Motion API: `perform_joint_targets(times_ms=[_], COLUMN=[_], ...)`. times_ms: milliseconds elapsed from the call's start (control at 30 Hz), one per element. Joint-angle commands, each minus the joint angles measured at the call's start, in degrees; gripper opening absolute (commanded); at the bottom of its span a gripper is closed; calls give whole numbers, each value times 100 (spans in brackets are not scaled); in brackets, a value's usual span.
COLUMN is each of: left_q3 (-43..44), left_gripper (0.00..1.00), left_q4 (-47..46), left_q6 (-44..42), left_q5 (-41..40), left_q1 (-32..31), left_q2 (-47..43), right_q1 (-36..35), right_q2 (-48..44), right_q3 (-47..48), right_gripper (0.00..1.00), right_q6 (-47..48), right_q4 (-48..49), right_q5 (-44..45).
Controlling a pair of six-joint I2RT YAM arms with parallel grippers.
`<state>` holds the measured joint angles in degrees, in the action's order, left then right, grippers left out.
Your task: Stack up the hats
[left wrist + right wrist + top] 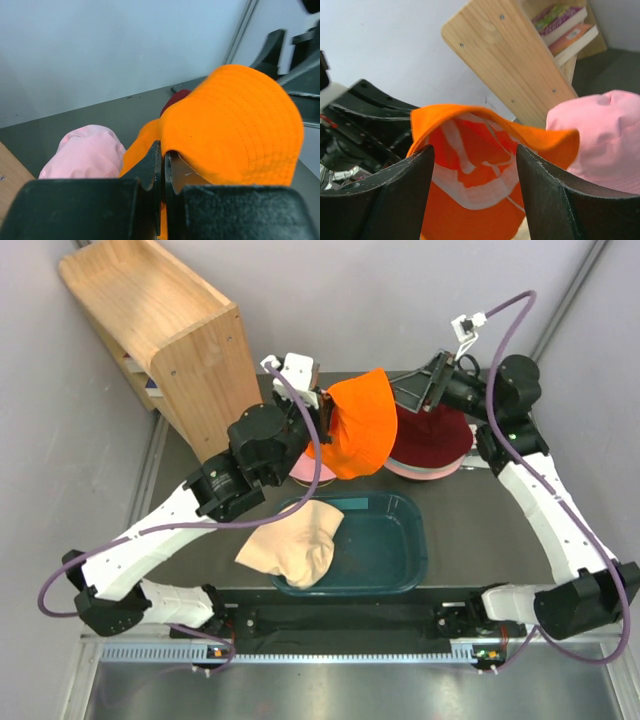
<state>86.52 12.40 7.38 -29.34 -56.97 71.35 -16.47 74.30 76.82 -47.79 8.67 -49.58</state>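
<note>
My left gripper [326, 412] is shut on the brim of an orange hat [357, 425] and holds it up above the table's back middle; the pinch shows in the left wrist view [163, 150]. My right gripper [405, 390] is open, just right of the orange hat, and its view looks into the hat's white-seamed inside [480, 170]. A maroon hat [432, 435] lies on a pink one at the back right. Another pink hat [303, 470] lies under the orange hat [87, 155]. A peach hat [295, 545] hangs over the tub's left rim.
A dark teal plastic tub [400, 560] stands at the near middle. A wooden shelf [165, 325] with books [565, 25] stands at the back left. Grey walls close the back.
</note>
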Motion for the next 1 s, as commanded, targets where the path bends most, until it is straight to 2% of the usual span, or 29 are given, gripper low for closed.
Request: perform_joint_targets(times_ms=[0, 100, 167, 233, 267, 433, 967], left_q3=[339, 286, 313, 383, 409, 602, 814], left_gripper=[0, 0, 0, 0, 0, 0, 0], left_q4=[-1, -159, -194, -221, -230, -177, -493], left_q6=[53, 176, 272, 334, 387, 510, 642], left_q5=[-230, -282, -344, -344, -353, -353, -247], left_q1=[37, 54, 81, 107, 116, 169, 336], left_q2=[159, 195, 239, 335, 370, 581, 722], right_q1=[309, 748, 794, 786, 786, 786, 382], right_q2=[-478, -513, -496, -531, -557, -663, -759], right_q3=[141, 70, 175, 45, -60, -149, -808], right_gripper=[67, 67, 67, 67, 67, 67, 61], right_q6=[51, -125, 32, -115, -282, -398, -55], right_q4=[22, 197, 92, 239, 693, 943, 803], right_q5=[580, 485, 406, 336, 283, 63, -113])
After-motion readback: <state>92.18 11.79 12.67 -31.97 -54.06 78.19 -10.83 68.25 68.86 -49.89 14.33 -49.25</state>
